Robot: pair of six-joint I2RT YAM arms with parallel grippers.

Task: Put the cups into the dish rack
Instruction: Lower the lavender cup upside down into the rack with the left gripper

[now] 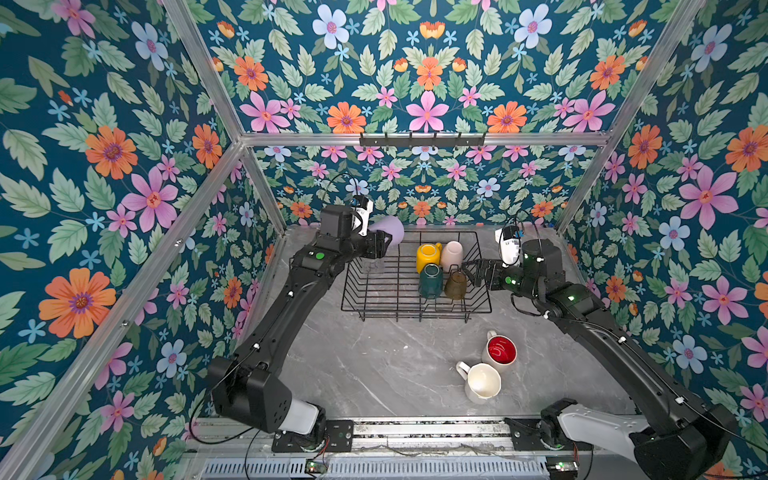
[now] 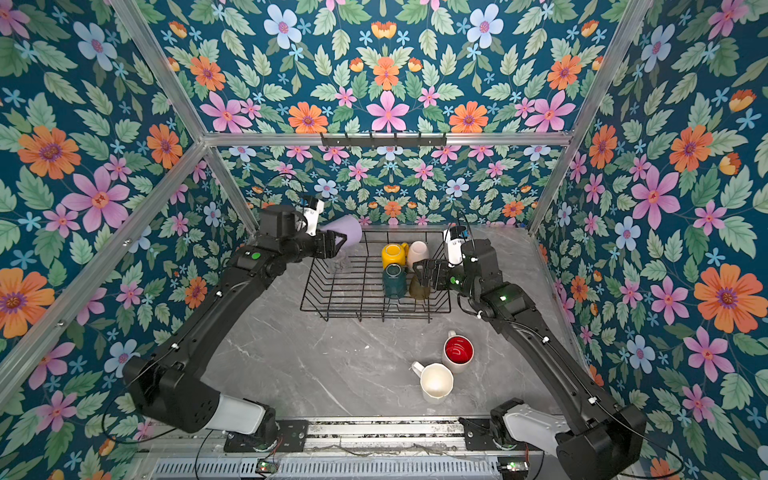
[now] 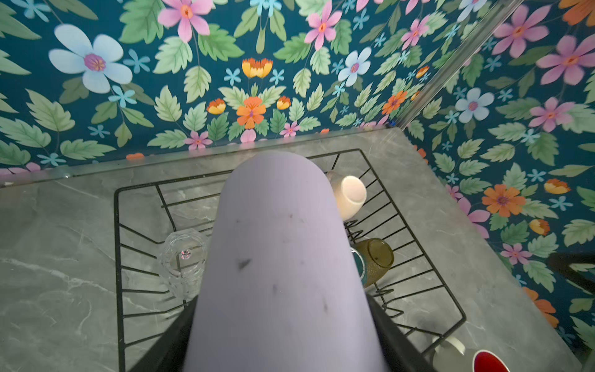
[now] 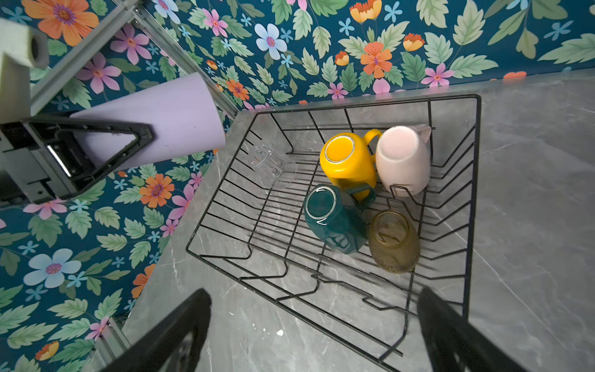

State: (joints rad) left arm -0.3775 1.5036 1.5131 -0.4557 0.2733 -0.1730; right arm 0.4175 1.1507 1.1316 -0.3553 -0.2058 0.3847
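My left gripper is shut on the lilac tumbler, which lies sideways in the air over the far left corner of the black wire dish rack. In the rack stand, upside down, a yellow mug, a cream cup, a dark green mug, an olive-amber glass and a clear glass. My right gripper is open and empty high above the rack's right side. A red-lined white mug and a white mug stand upright on the table.
The grey marble table lies between the rack and both arm bases. The two mugs on it stand at the front right, below my right arm. Floral walls close in the back and both sides.
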